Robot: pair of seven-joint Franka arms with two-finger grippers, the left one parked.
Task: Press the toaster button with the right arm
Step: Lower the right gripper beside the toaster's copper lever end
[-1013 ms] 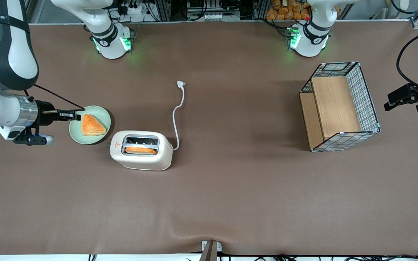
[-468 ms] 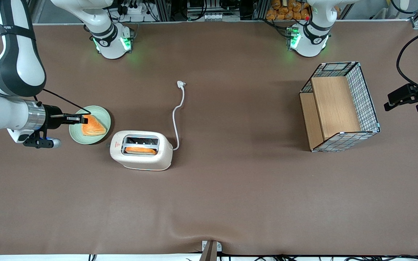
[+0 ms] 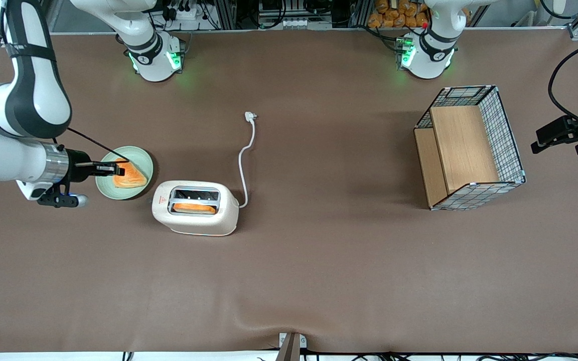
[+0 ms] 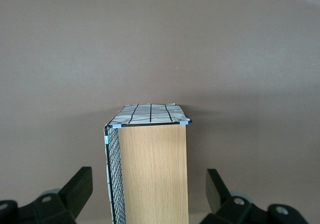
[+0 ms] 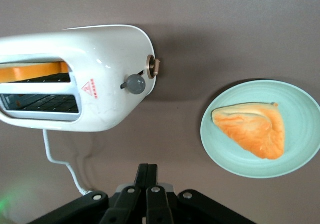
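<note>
Grey and rounded, the toaster button point(image 5: 135, 83) is sticking out of the narrow end of the toaster point(image 3: 195, 208), the end carrying the red triangle mark point(image 3: 160, 200) on top. You are looking at a cream-white toaster lying near the middle of the table point(image 3: 319, 260), toward the working arm's end, with an orange slice of bread point(image 3: 194, 207) sitting in the slot nearer the front camera. Just beside the button, a small brass-coloured dial point(image 5: 152, 66) is showing on the same end.

From the toaster, at about ten o'clock in the front view, a pale green plate point(image 3: 141, 186) is holding a triangular toasted piece point(image 3: 132, 175). Your gripper point(image 3: 116, 171) is hovering over that plate, fingers pressed together with nothing between them, well short of the button; the right arm point(image 3: 13, 125) is reaching in from the nine o'clock edge.

At one o'clock from the toaster, its white cord point(image 3: 242, 160) is trailing up to an unplugged plug point(image 3: 251, 117). Toward the parked arm's end, at three o'clock, a wire-and-wood basket point(image 3: 469, 148) is standing well apart.
</note>
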